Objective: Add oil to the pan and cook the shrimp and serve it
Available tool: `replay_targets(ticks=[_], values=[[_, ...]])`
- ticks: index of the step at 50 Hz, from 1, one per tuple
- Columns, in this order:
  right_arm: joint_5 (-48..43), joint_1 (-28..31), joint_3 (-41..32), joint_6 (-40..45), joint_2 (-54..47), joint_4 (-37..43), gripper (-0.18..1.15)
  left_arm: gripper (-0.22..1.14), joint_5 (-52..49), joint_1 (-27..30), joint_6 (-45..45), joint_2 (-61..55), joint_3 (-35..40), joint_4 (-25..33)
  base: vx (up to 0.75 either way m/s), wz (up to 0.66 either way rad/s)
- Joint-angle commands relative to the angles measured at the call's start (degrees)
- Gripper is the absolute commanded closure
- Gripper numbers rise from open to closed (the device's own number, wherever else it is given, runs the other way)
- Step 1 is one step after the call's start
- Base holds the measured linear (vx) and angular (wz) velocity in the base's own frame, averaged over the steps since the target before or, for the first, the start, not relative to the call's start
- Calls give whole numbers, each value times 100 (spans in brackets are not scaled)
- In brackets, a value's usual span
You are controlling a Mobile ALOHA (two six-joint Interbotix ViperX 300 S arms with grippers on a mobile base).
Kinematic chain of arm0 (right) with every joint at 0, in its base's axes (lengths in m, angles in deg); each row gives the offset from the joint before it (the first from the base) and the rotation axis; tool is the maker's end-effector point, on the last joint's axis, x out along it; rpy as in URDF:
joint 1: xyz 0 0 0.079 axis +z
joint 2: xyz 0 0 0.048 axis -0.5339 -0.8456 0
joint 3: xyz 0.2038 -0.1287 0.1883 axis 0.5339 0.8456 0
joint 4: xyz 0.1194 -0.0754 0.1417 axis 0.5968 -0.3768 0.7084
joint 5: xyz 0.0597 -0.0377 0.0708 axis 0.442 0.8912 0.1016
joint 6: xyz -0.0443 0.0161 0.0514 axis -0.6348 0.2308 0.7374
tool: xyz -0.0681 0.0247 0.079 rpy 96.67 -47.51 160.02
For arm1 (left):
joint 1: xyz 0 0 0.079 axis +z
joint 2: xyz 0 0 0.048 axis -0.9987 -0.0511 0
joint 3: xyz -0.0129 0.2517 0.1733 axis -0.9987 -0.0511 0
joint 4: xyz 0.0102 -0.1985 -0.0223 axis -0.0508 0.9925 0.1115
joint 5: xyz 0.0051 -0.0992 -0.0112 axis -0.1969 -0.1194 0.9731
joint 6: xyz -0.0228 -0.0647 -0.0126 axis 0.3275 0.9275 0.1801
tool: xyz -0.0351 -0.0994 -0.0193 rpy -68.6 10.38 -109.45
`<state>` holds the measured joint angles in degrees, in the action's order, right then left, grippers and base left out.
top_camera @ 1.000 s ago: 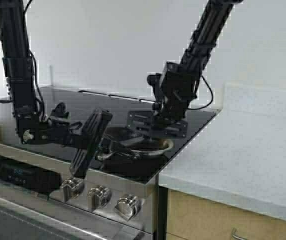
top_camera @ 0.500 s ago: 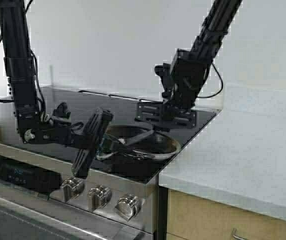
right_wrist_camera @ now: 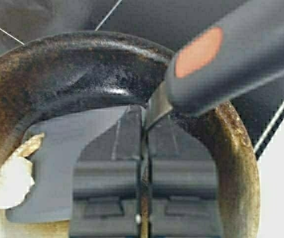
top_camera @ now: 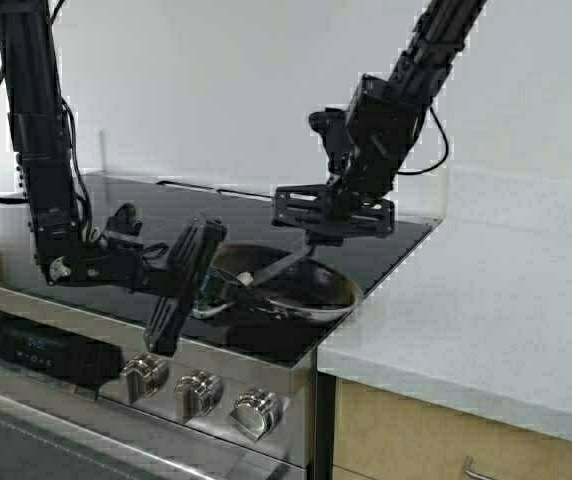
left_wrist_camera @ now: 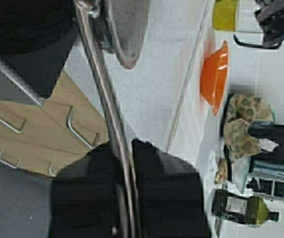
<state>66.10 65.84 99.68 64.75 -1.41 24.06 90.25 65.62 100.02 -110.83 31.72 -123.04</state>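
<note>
Lately: right gripper (top_camera: 328,222), clamped on spatula (right_wrist_camera: 82,163), had risen above pan (top_camera: 301,288) at stove's (top_camera: 116,215) right front corner, shrimp (right_wrist_camera: 14,176) riding the blade, likely bound for serving; left gripper (left_wrist_camera: 127,163) pinched pan handle.

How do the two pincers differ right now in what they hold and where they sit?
The left pincer sits low by the stove's front edge, shut on the pan handle. The right pincer hangs higher, above the pan, shut on a spatula that reaches down to the shrimp. Both are shut.
</note>
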Motion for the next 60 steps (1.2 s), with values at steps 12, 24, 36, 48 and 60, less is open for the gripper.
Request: replay_targets(ticks=[12, 24, 36, 48, 60], values=[[88, 35, -105, -132, 466, -18, 89, 89, 97, -53, -325, 492, 79, -26, 0, 0], [193, 35, -176, -211, 545, -26, 89, 89, 88, -53, -325, 492, 79, -26, 0, 0], [308, 35, -211, -281, 686, -35, 89, 89, 97, -53, -325, 492, 70, -26, 0, 0], [387, 35, -290, -378, 747, -35, 89, 89, 97, -53, -325, 492, 70, -26, 0, 0], [413, 35, -308, -483, 844, -35, 89, 89, 97, -88, -325, 483, 62, -18, 0, 0]])
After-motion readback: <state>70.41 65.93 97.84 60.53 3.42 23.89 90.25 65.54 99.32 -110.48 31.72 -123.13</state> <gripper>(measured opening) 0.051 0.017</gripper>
